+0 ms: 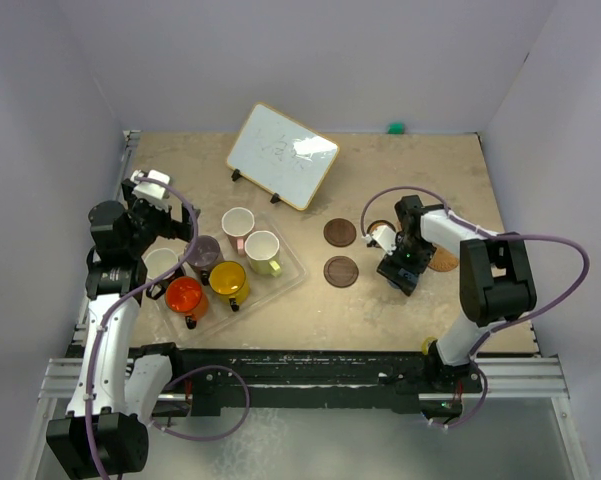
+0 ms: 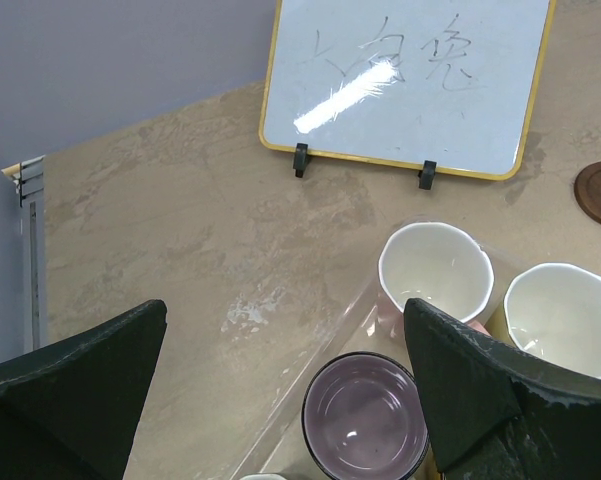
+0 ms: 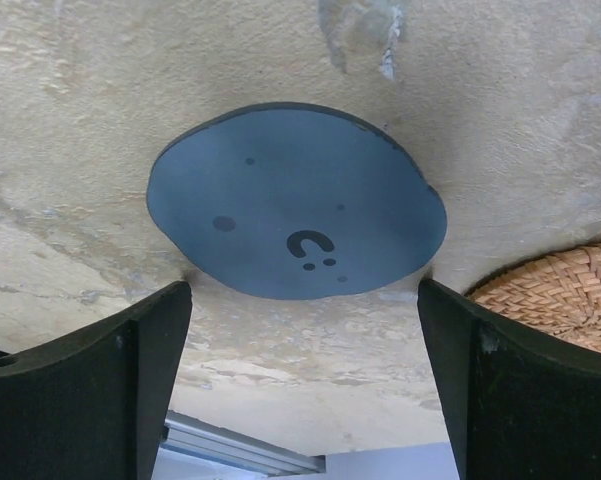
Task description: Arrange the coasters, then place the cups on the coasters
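Right wrist view: blue-grey coaster lies flat on the table at mid-frame; woven coaster just beside it at the right edge.
Right gripper: fingers spread wide above the blue-grey coaster, gripping nothing.
Dark brown coasters: two, centre of the top view, slightly apart.
Cups: six, grouped in the clear tray, left of centre.
Left gripper: spread wide over the mauve cup, empty.

The left arm and right arm had white link shells and black joints. Lilac cables looped along each. Their fingers were broad matte-black wedges.
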